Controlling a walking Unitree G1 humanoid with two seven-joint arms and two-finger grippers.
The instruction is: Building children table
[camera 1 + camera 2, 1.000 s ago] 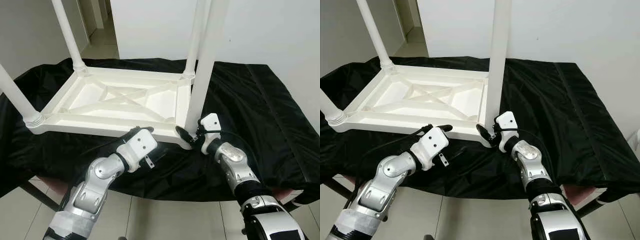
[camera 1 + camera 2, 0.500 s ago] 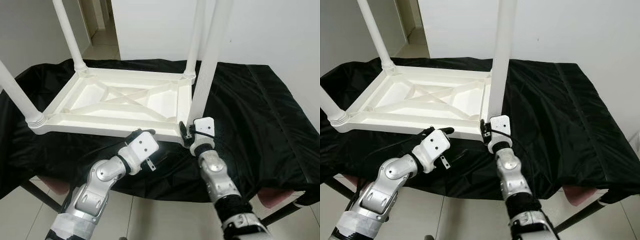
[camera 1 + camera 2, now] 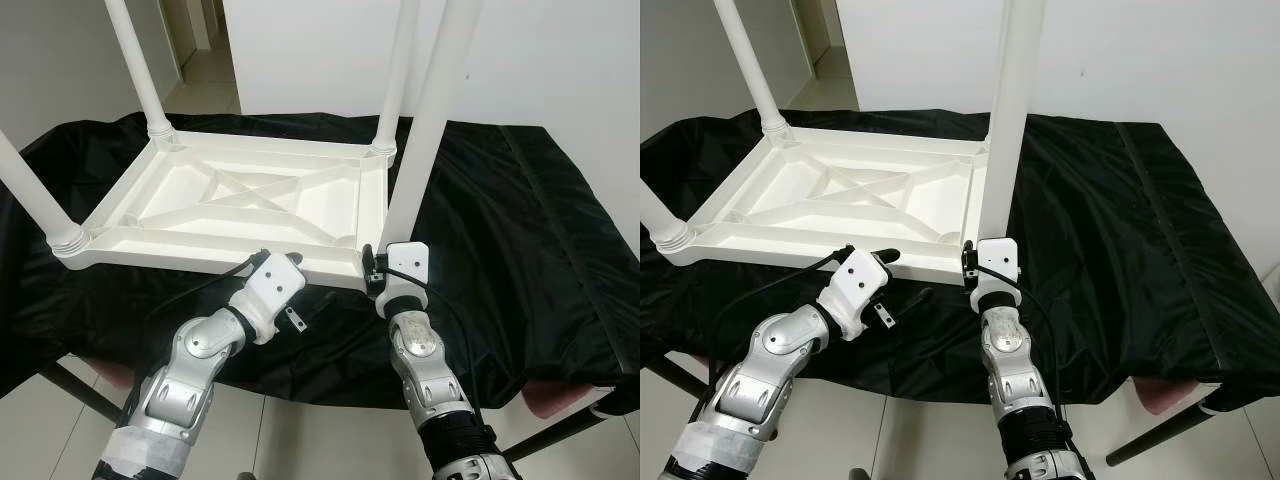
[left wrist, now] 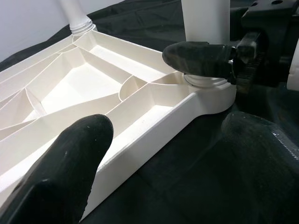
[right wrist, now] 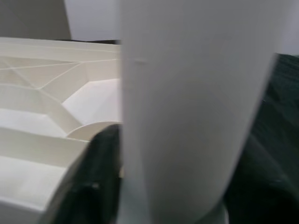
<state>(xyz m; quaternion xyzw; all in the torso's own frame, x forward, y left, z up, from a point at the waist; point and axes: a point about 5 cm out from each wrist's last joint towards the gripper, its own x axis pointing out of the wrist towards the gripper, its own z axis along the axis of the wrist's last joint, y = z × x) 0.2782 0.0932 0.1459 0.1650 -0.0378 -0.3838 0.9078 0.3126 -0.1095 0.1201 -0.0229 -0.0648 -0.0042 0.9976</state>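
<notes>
A white plastic children's table [image 3: 230, 200] lies upside down on a black cloth [image 3: 520, 220], with its legs pointing up. My right gripper [image 3: 976, 256] is at the base of the near right leg [image 3: 425, 130] and is shut on it. In the right wrist view the leg [image 5: 187, 102] stands between the fingers [image 5: 100, 172], and in the left wrist view one right finger [image 4: 196, 56] wraps the leg's socket. My left gripper [image 3: 905, 276] is open at the tabletop's near rim [image 4: 154, 126], one finger over the rim and the other above the cloth.
Three more legs stand in their corners: far left [image 3: 135, 65], near left [image 3: 30, 195] and far right [image 3: 400, 70]. The cloth-covered bench ends just in front of my arms, with tiled floor [image 3: 300, 440] below. A white wall stands behind, and bare cloth lies to the right.
My right forearm has swung left under the leg, and its gripper has gone from beside the leg's base to shut around it. The left gripper has barely moved along the rim.
</notes>
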